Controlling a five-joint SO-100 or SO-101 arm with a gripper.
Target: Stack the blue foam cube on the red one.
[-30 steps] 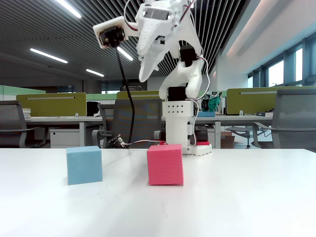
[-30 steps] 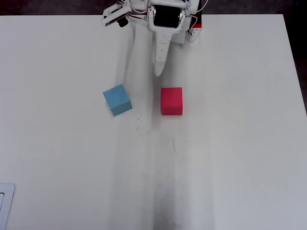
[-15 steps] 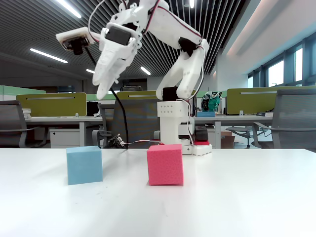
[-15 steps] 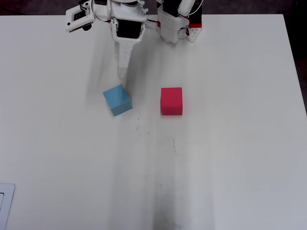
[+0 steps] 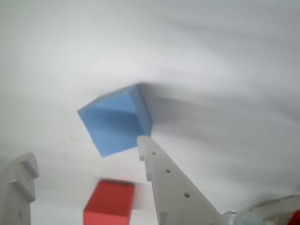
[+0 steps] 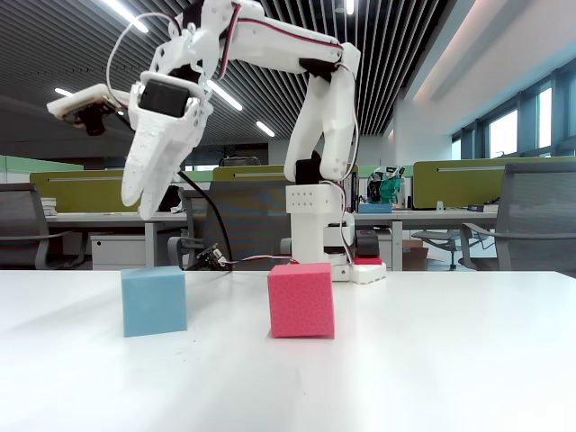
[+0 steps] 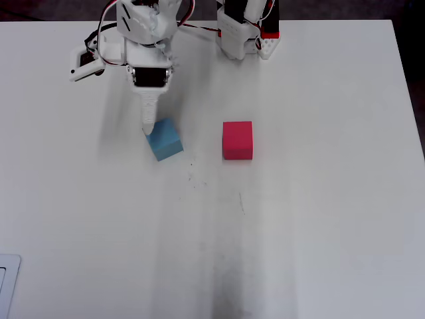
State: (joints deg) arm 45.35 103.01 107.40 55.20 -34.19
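Swinging across from above the red one (image 7: 237,139), the gripper (image 6: 146,212) now hangs over the blue foam cube (image 7: 163,139), which sits on the table just below its tips, untouched. Its jaws stand apart in the wrist view. Being foam, the cube is likely light and squashy, so pinch two opposite flat faces gently

A smooth white bench (image 6: 432,360) fills the foreground of the fixed view, its far edge running level across the frame. Behind it lies an open office: a dark slatted ceiling (image 6: 81,54) with long strip lights (image 6: 87,101), rows of white desks (image 6: 99,218) topped by olive-green divider panels (image 6: 94,189), and grey mesh office chairs (image 6: 526,220). Tall windows (image 6: 522,121) brighten the right wall. In the overhead view, faint dark scuffs (image 7: 219,266) mark the bench toward its near edge.
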